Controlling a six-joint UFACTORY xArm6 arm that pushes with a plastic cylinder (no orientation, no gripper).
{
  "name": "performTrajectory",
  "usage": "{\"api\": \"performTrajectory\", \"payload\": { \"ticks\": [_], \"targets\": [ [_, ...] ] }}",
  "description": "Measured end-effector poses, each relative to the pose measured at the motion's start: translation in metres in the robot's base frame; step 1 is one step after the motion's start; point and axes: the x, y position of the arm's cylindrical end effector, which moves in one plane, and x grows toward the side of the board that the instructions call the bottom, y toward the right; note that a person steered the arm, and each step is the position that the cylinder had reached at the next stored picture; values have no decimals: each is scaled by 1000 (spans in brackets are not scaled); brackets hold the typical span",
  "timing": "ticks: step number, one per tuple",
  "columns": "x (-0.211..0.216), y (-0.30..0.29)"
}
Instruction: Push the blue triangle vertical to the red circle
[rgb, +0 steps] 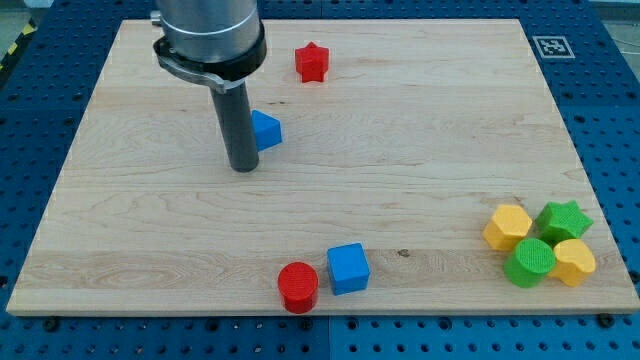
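Sitting in the upper middle of the wooden board (420, 140), the blue triangle (266, 130) lay flat, partly hidden behind my rod, with my tip (242, 168) touching or just beside its left flank. It looked like a small, rigid, light block, likely to slide easily on the smooth wood and to pivot if pushed off-centre, so the push probably belonged square on a flat side rather than near a corner. No pincer existed on this arm, only the rod, so nothing was pinched. The red circle (298, 287) stood well apart near the bottom edge, a blue cube (348, 268) just beside its right. A red star (312, 62) sat near the top; yellow and green blocks clustered at bottom right.
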Motion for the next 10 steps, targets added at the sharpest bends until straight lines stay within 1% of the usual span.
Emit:
{"api": "performTrajectory", "payload": {
  "ticks": [2,4,5,6,7,8,9,10],
  "targets": [
    [-20,0],
    [-29,-11],
    [-63,-11],
    [-108,-11],
    [-135,-11],
    [-132,-9],
    [-106,-3],
    [-71,3]
  ]
}}
